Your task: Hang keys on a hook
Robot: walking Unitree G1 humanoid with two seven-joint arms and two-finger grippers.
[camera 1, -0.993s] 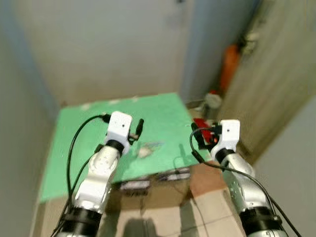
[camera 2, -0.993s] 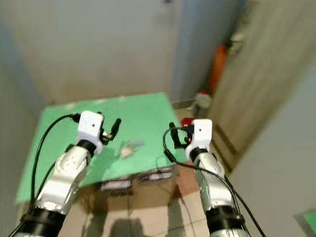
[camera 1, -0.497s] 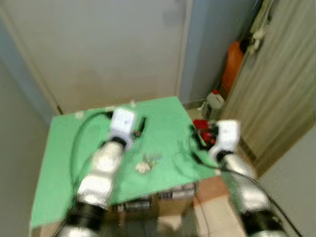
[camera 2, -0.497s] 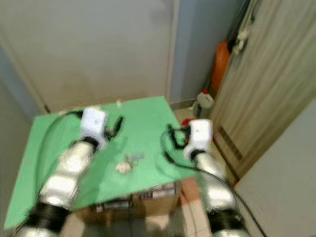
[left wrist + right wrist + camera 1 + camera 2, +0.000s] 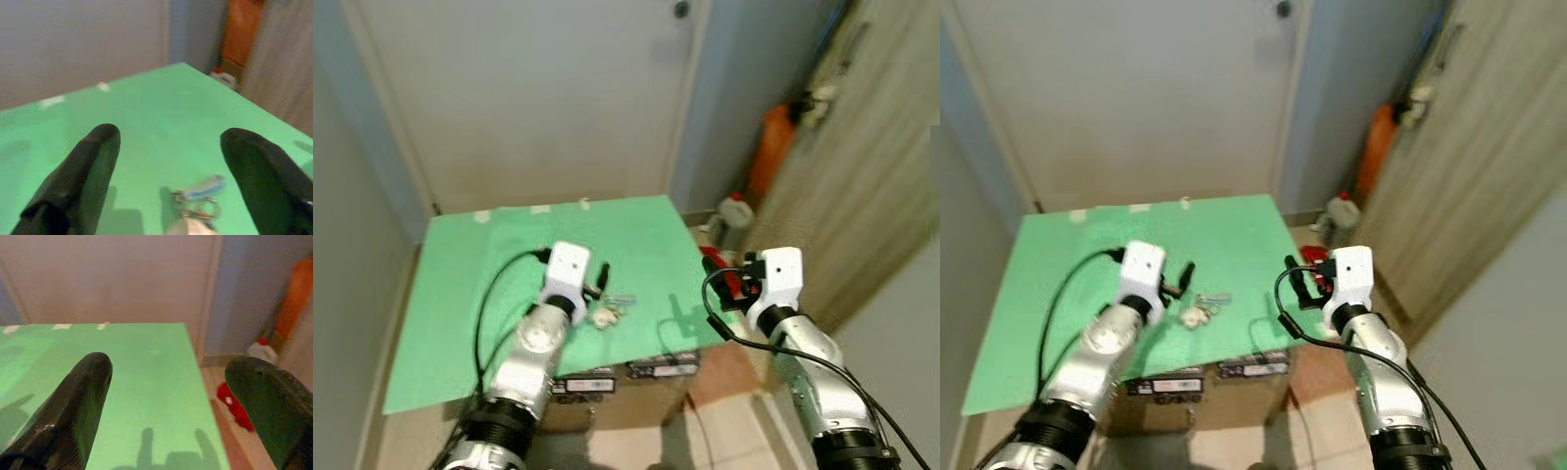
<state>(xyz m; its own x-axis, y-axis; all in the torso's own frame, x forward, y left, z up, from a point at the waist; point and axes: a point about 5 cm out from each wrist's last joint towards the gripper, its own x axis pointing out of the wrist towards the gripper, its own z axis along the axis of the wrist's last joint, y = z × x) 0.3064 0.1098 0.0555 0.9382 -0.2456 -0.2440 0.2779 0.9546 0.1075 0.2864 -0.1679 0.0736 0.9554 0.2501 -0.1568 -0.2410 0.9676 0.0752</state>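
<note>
The green bench (image 5: 480, 294) is standing before a pale door (image 5: 529, 98), and the keys (image 5: 610, 307) are lying on it toward its near right part, not yet picked up, so the reaching step is judged to be in hand. The left hand (image 5: 598, 279) is hovering open just left of and over the keys, while the right hand (image 5: 732, 281) is waiting open beyond the bench's right edge, well apart from them. The bunch is lying flat with its long axis running left to right, blades pointing right and a pale fob at the near left end; next, the left hand likely needs to drop and close on the ring, though no hook can be made out.
</note>
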